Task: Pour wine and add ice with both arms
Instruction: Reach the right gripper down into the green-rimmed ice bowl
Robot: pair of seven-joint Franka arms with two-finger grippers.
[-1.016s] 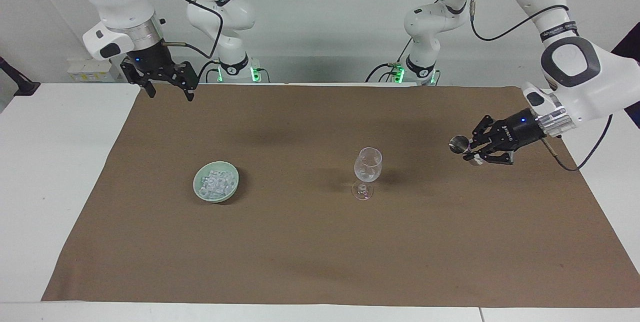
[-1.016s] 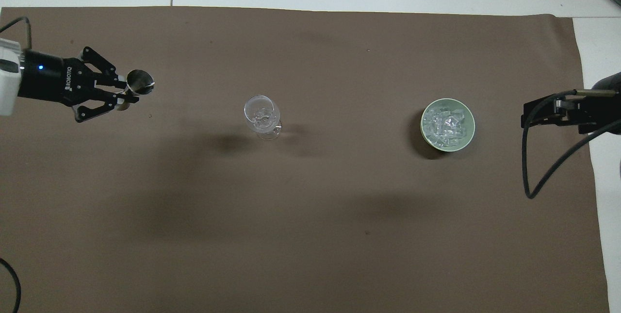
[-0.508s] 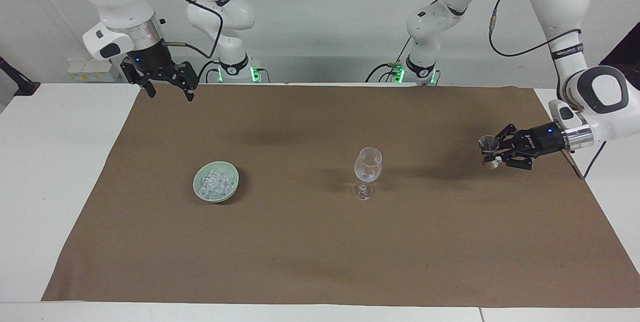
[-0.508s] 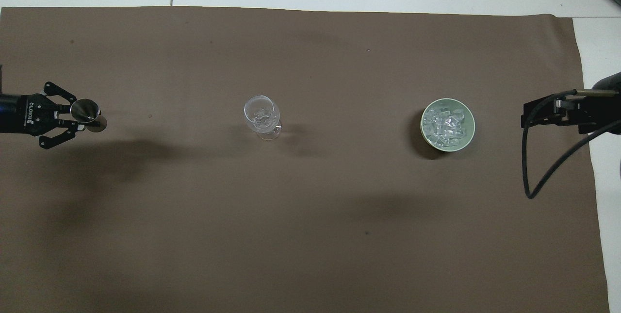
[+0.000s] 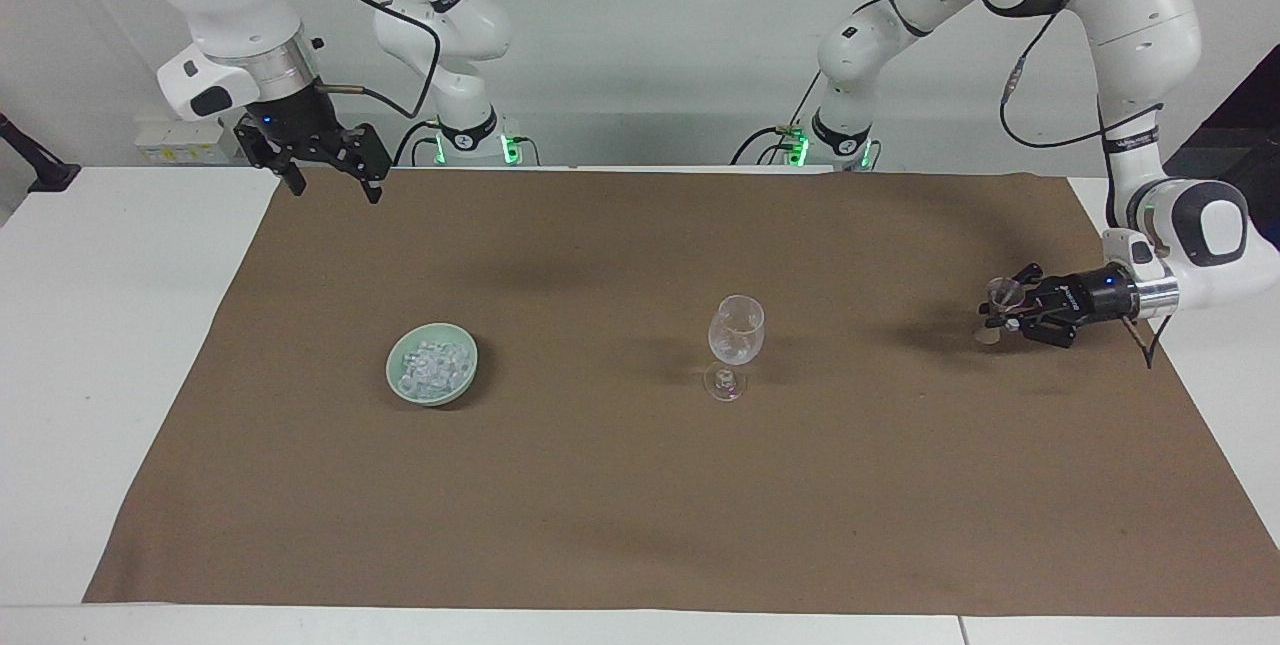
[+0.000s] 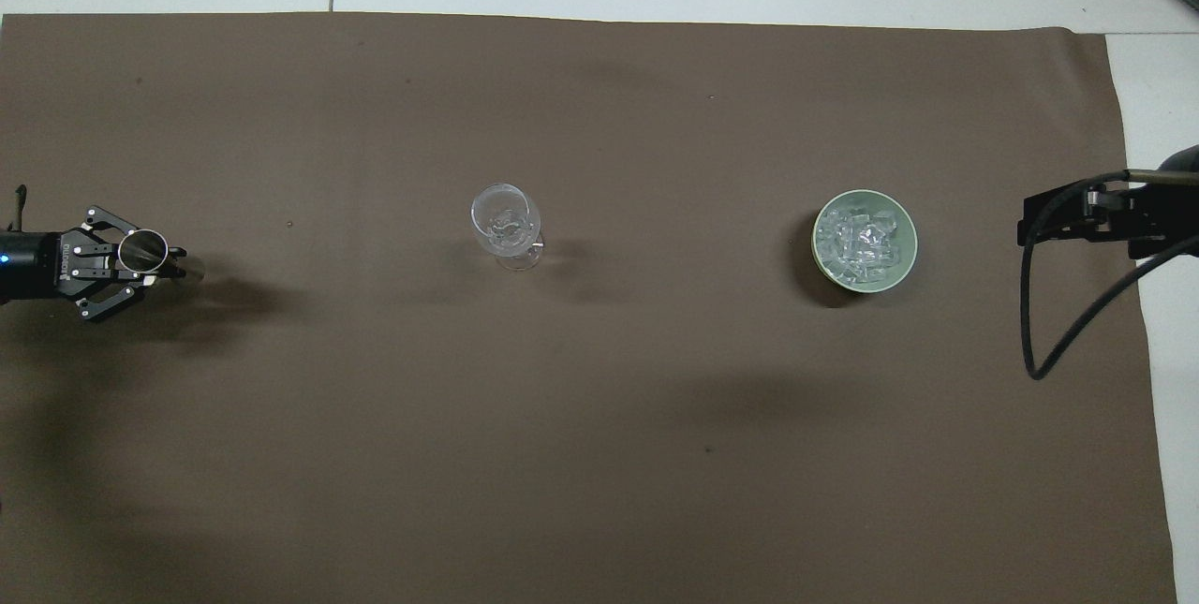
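left gripper (image 5: pixel 1000 314) clamps a small metal cup (image 5: pixel 1001 293) low over the mat; release while tilted risks toppling. right gripper (image 5: pixel 327 177) waits, fingers apart.

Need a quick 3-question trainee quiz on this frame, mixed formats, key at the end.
1. True or false: the ice lies in the green bowl.
2. Which gripper holds the small metal cup?
A. the left gripper
B. the right gripper
C. neither
3. Fill in: between the bowl and the metal cup, upright on the brown mat, stands the ____.

Key
1. True. The cubes fill the bowl, toward the right arm's end of the table.
2. A. The left gripper is shut on the cup, low over the mat at the left arm's end; the right gripper waits with jaws open over the mat's edge near its base.
3. wine glass
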